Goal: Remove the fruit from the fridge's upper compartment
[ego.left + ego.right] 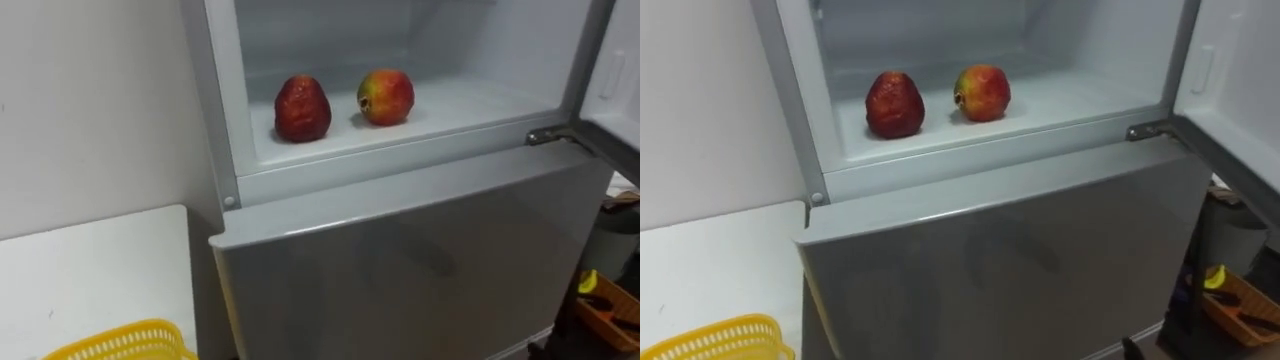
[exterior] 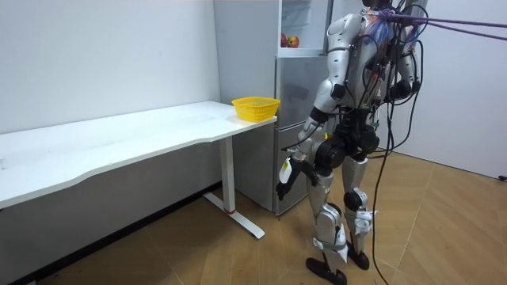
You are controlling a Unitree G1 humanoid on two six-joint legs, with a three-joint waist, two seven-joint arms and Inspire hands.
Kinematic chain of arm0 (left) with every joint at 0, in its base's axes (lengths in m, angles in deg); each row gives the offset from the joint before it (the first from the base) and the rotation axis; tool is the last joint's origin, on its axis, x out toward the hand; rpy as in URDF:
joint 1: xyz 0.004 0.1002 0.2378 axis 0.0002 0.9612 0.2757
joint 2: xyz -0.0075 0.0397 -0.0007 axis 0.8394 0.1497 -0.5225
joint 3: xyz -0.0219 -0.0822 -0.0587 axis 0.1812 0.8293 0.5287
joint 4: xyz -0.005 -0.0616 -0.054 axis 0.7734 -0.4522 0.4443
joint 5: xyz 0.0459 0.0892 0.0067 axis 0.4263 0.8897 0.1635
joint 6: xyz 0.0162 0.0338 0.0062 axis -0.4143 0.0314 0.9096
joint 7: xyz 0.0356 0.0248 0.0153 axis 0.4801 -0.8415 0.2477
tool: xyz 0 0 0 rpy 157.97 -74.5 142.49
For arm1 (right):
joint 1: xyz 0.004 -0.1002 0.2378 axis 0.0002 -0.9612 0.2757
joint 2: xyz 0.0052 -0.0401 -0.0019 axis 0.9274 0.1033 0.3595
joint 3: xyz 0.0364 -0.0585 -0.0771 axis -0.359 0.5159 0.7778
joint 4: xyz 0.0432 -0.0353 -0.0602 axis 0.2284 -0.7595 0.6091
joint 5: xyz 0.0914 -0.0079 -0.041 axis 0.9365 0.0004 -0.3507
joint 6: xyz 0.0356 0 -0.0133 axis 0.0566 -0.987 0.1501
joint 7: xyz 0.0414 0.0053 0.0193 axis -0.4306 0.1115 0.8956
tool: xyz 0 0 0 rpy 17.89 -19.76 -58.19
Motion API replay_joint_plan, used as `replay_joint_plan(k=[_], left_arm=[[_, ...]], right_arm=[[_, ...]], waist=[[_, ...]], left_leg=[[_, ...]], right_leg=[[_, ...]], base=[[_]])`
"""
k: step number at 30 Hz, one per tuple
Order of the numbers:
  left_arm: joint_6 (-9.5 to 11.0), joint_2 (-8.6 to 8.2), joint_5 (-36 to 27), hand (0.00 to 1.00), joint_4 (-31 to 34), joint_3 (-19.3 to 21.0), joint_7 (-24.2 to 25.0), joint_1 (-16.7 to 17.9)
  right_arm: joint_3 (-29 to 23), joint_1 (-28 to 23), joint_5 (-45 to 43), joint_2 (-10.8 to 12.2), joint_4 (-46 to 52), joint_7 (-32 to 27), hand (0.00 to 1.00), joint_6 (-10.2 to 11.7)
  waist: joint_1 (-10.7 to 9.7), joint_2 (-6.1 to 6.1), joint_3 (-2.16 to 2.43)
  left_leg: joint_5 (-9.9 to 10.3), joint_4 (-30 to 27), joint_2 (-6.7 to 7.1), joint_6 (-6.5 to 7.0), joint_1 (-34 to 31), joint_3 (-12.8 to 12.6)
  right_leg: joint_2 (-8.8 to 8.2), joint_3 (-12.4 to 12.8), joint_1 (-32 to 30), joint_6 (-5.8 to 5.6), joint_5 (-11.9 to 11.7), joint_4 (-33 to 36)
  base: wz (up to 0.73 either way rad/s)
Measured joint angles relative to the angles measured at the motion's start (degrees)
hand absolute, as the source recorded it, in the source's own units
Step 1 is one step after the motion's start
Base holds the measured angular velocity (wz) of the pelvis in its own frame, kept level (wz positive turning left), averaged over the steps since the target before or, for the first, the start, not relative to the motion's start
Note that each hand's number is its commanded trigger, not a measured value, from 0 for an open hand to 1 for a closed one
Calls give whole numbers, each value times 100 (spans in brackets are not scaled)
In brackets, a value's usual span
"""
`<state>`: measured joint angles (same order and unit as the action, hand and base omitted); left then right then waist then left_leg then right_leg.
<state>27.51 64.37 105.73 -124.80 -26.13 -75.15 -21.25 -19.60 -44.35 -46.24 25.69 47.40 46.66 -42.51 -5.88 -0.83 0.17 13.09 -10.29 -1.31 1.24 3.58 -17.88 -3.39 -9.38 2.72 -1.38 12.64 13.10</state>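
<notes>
Fridge shelf [image 1: 455,108] bears two fruits [image 1: 385,96], left hand [image 2: 284,181] far below

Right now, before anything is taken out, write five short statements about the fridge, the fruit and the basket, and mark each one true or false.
1. The upper fridge compartment stands open. True.
2. Three fruits lie on its shelf. False: there are two, a dark red fruit and a red-yellow fruit.
3. The yellow basket sits on the white table beside the fridge. True.
4. The lower fridge door is open. False: it is closed.
5. The two fruits touch. False: they lie apart, the dark red one to the left.
</notes>
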Motion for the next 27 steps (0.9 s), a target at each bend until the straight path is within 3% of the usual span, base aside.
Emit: replay_joint_plan(k=[2,11,15,17,22,27], left_arm=[[76,21,-2,0,-15,-12,3,6],[164,55,-187,0,-209,-27,70,-159],[280,110,-215,0,-370,-27,124,-269],[281,137,-213,0,-365,-37,129,-318],[363,255,-220,0,-377,-241,105,-393],[369,285,-206,0,-408,-166,114,-394]], right_arm=[[-7,46,-52,-68,137,-15,0,175],[188,389,-532,-184,876,-286,0,422],[239,651,-793,-295,1049,-590,0,702],[250,779,-810,-321,1130,-720,0,723],[346,1412,-868,-627,1331,-1080,0,822],[186,1962,-1037,-709,1371,-1578,0,990]], waist=[[-3,6,-1],[168,7,0],[225,26,-1],[294,51,-15],[347,173,-7],[462,230,14]], left_leg=[[0,-2,-3,0,6,0],[-6,-1,-24,-8,-70,-26],[-7,-12,-15,-8,-100,7],[-7,-31,-16,-8,-110,11],[-15,-49,-5,-13,-110,92],[-22,-53,2,-20,-81,230]], right_leg=[[3,-2,10,1,-1,2],[19,-25,-92,18,-11,30],[17,-45,-84,16,-13,-13],[15,-47,-83,16,-15,-25],[2,-188,-49,15,-20,-52],[20,-380,125,12,-93,-254]], base=[[0],[-1],[2],[0],[9],[11]])
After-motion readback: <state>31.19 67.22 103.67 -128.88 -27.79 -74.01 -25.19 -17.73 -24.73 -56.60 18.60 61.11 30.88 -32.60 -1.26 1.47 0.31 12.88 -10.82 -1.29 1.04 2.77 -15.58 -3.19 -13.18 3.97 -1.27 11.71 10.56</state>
